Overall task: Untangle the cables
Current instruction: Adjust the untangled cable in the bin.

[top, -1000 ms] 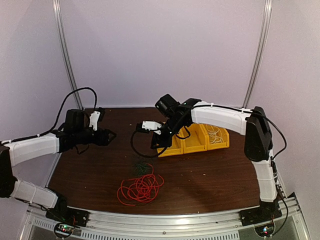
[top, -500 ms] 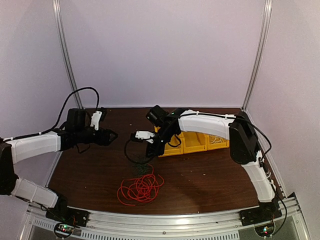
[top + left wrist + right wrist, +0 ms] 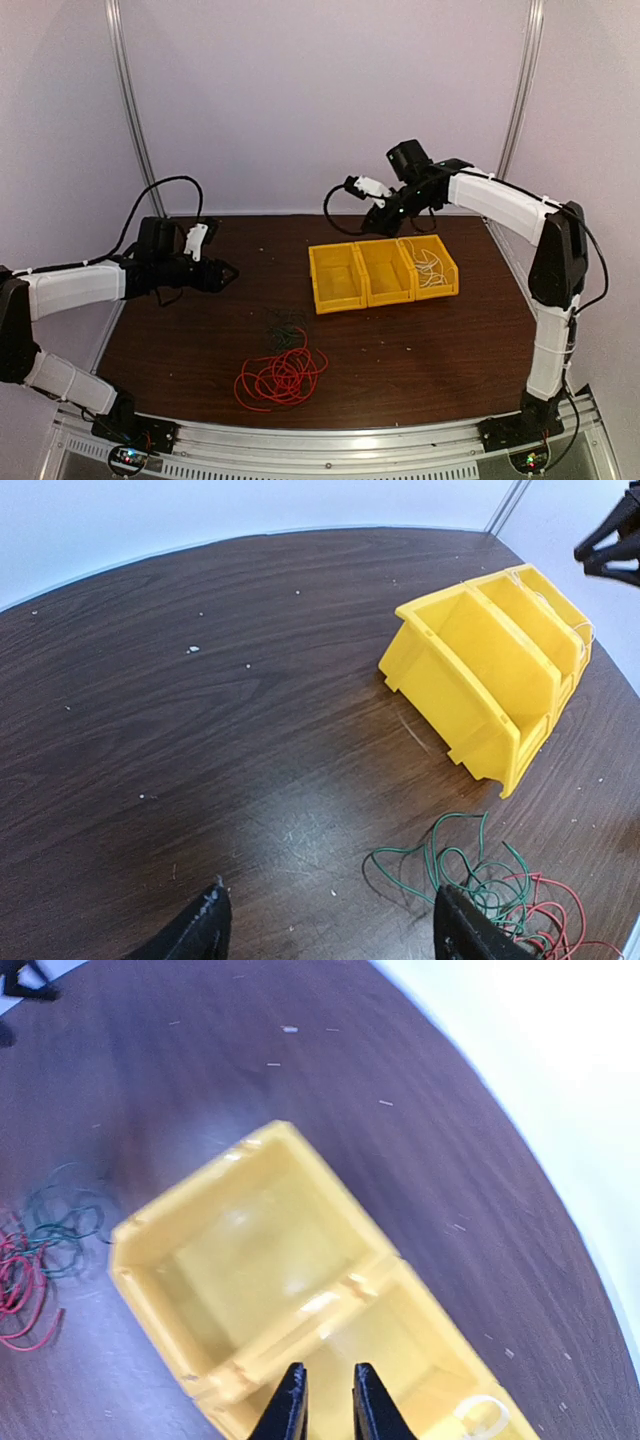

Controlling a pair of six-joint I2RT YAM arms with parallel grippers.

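The red cable (image 3: pixel 282 378) lies in loose loops on the table's near middle, and it also shows in the left wrist view (image 3: pixel 555 920) and the right wrist view (image 3: pixel 18 1280). A thin dark green cable (image 3: pixel 283 325) lies coiled against its far side (image 3: pixel 470 870). The white cable (image 3: pixel 430 266) lies in the rightmost yellow bin (image 3: pixel 487 1415). My left gripper (image 3: pixel 222 272) is open and empty, low over the table left of the cables (image 3: pixel 335 925). My right gripper (image 3: pixel 380 218) hangs high above the bins (image 3: pixel 325 1380), with its jaws nearly together and nothing between them.
Three joined yellow bins (image 3: pixel 335 300) stand at the table's back middle (image 3: pixel 470 680) (image 3: pixel 250 1250). The left and middle bins hold nothing. Metal frame posts stand at the back corners. White specks dot the dark wood table.
My right arm has risen from low beside the left bin and swung back right, high above the bins. The left arm has barely moved. The cables lie as before.
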